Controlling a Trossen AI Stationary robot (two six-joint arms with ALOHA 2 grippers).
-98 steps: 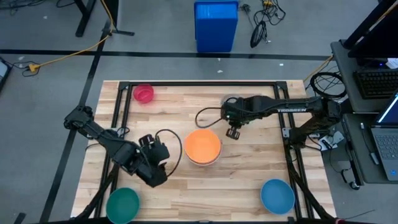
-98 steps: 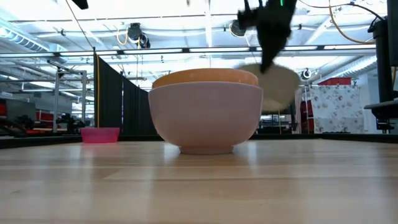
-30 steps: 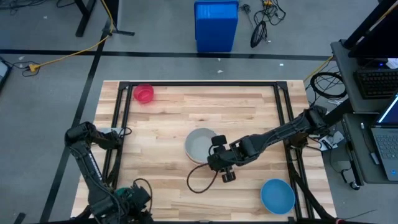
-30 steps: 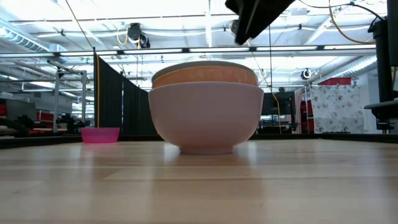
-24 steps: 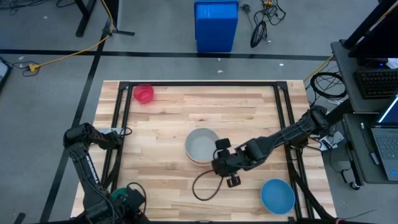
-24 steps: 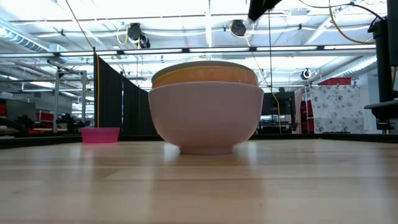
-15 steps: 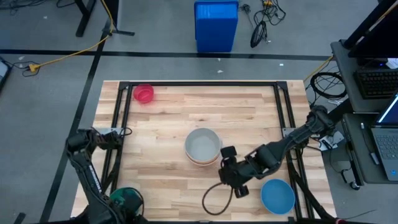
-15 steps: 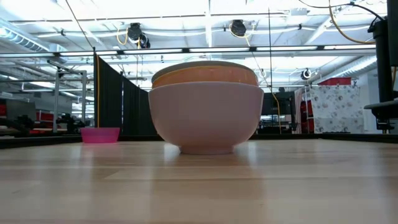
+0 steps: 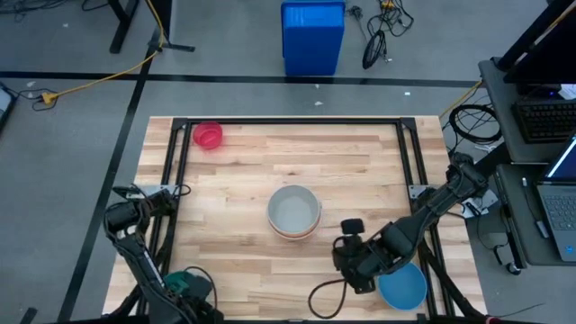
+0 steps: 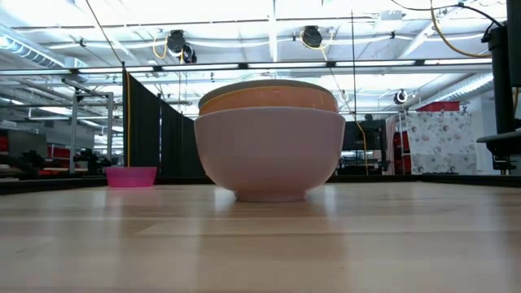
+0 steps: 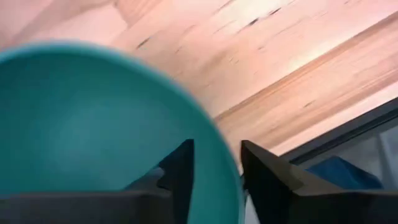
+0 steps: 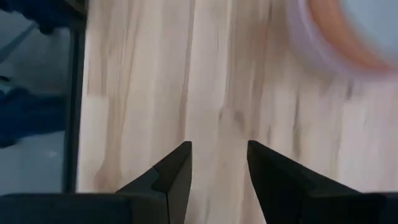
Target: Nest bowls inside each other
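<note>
**Claws at the two near bowls: likely faults and their causes**

Desk (image 9: 360, 162): pale planks inside a dark frame (image 9: 288, 121), with bowls at three corners and a stack in the middle.

Blue bowl (image 9: 402, 286): near right corner, close to the desk edge. Right claw (image 12: 217, 149) just beside it on the centre side, fingers apart, nothing between them, bare wood beneath. Likely fault: a knock on the bowl wall during the approach, shoving it toward the frame. Cause: a low, sideways arrival at a light plastic bowl.

Teal bowl (image 11: 93, 118): near left corner, largely hidden in the high view. Left claw (image 11: 216, 149): fingers apart, one inside the bowl and one outside, rim between them, no firm pinch visible. Likely faults: slipping free on the lift, or hanging tilted. Cause: a hold at one point on a thin, smooth, curved rim, far from the bowl's centre. Scraping on the frame at that corner also possible.

Stack at mid-desk: pale outer bowl (image 10: 269, 155), orange bowl (image 10: 269, 99) inside it, grey bowl (image 9: 293, 211) innermost, all upright. Teal and blue apparently about as wide as the pale one. Likely fault: wedging or toppling on any attempt to drop either into the stack.

Magenta bowl (image 9: 209, 136): far left corner, well apart from everything else. Smallest and probably lightest, so easily flicked away by a closing claw.
</note>
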